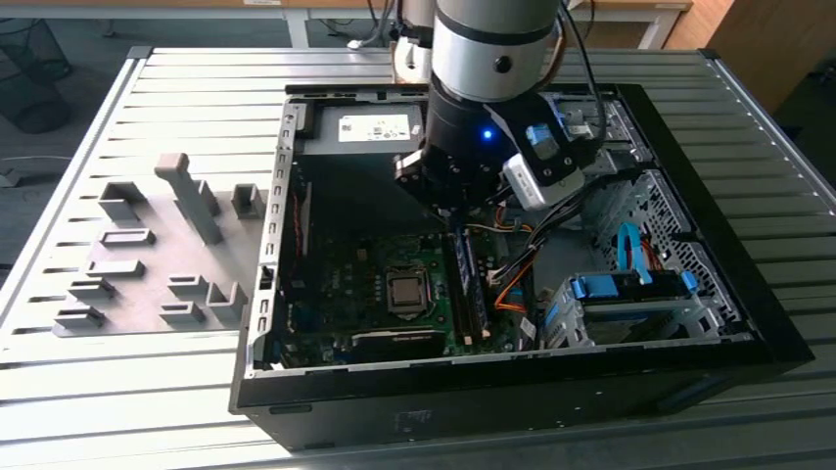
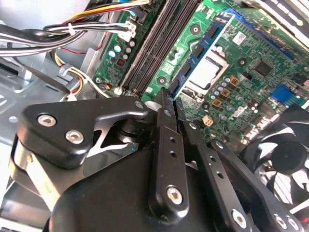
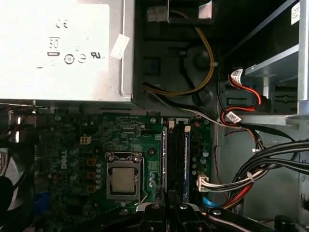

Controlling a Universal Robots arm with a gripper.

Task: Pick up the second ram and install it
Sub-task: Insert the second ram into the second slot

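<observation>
We found the second ram [image 1: 468,292] held on edge above the memory slots [image 3: 176,159] of the motherboard [image 1: 372,264], a slim dark strip with a blue-green edge running from far to near just to the exterior view's right of the processor socket [image 3: 124,180]; two strips lay side by side there in the first wrist view, and we could not tell for certain which was which. The gripper [image 2: 170,99] hung directly over the far end of those slots, its two black fingers [image 2: 164,145] drawn together at the tips with the end of the board between them, so we judged it closed and carrying the ram. We took the pick-up as done and the placing into the slot as still under way. Farther out, the power supply [image 3: 63,48] sat at the far side of the case [image 1: 523,392], bundled cables [image 3: 251,174] and blue drive-bay clips [image 1: 627,286] lay to the exterior view's right, and the grey fixture plate [image 1: 144,264] rested on the slatted table [image 1: 131,392] at the exterior view's left
</observation>
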